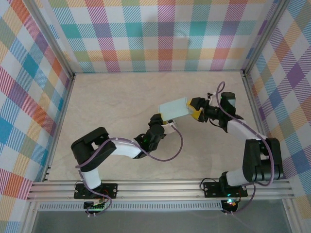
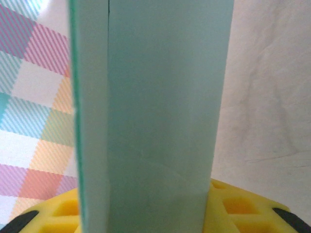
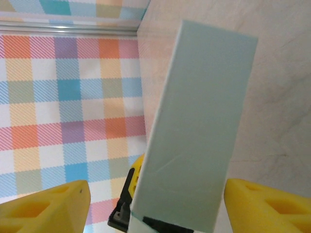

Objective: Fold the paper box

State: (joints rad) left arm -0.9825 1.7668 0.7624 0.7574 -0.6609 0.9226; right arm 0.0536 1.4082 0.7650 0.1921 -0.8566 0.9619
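The paper box (image 1: pixel 174 108) is a closed pale mint-green rectangular box, held above the table's middle. My left gripper (image 1: pixel 169 124) is shut on its near end. In the left wrist view the box (image 2: pixel 155 111) rises between the yellow fingers (image 2: pixel 238 204), which press its sides. My right gripper (image 1: pixel 196 109) is at the box's right end and stands open. In the right wrist view its yellow fingertips (image 3: pixel 265 204) flank the box (image 3: pixel 199 126) with a gap on the left side only, and the left gripper (image 3: pixel 127 196) peeks out behind the box.
The beige table (image 1: pixel 121 97) is walled by checked fabric panels (image 1: pixel 160 34) on three sides. An aluminium rail (image 1: pixel 160 187) runs along the near edge by the arm bases.
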